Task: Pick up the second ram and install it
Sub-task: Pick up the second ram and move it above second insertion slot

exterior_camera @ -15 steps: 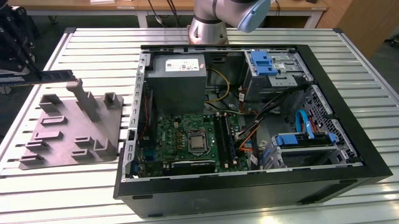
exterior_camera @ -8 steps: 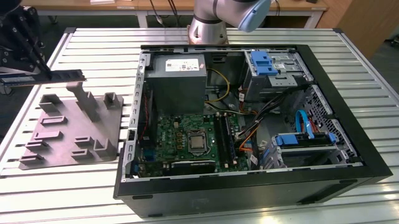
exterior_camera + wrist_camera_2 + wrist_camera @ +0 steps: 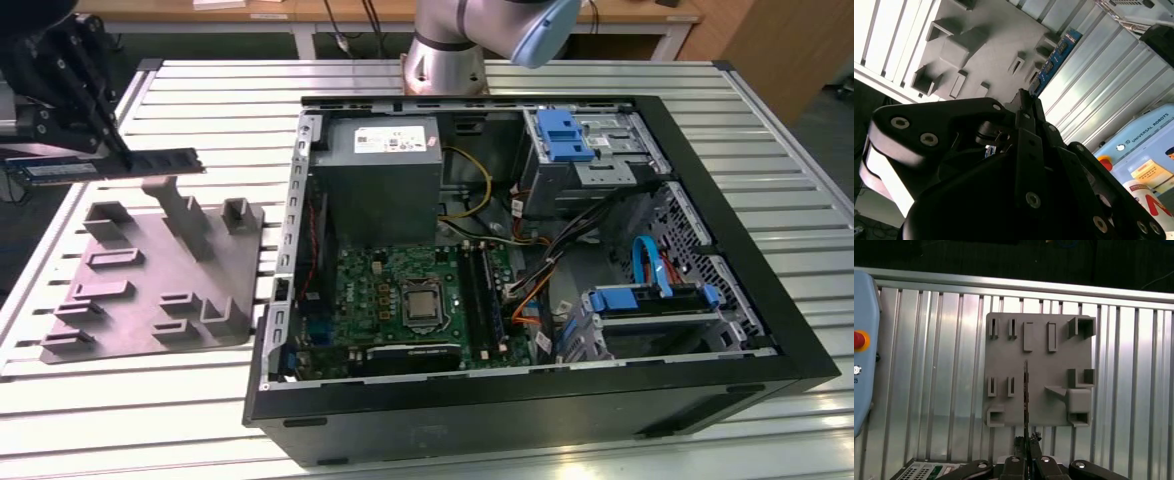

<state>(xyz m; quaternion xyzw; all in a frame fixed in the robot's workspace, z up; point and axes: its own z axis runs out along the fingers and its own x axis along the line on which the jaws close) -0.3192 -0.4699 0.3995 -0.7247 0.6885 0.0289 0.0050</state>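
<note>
Ribbed aluminium surface [image 3: 160, 400] across the whole scene, and on it sits an open computer case [image 3: 534, 410] with its green motherboard [image 3: 387, 290] and grey power-supply box [image 3: 380, 170] exposed. At nine o'clock from the case in the exterior view lies the grey holder tray [image 3: 134, 300], its moulded pockets facing up. Over at ten o'clock is the gripper [image 3: 118, 152], black and bulky, and its fingers are clamped on the second ram [image 3: 154, 162]. The stick is held level on its long edge, reaching toward the case, just above the tray's tall post [image 3: 180, 215].

In the first wrist view the second ram [image 3: 1026, 390] appears edge-on, a thin dark line running out from the gripper [image 3: 1026, 440] across the middle of the holder tray [image 3: 1054, 365]. The fingers [image 3: 1040, 460] close tight on either face of it. In the second wrist view the gripper [image 3: 1026, 97] pinches the stick near its middle, and the second ram [image 3: 1056, 52] shows blue with dark chips beside the holder tray [image 3: 984, 50]. A pale blue pendant [image 3: 864, 340] with a red button [image 3: 860, 340] rests on the surface nearby.
</note>
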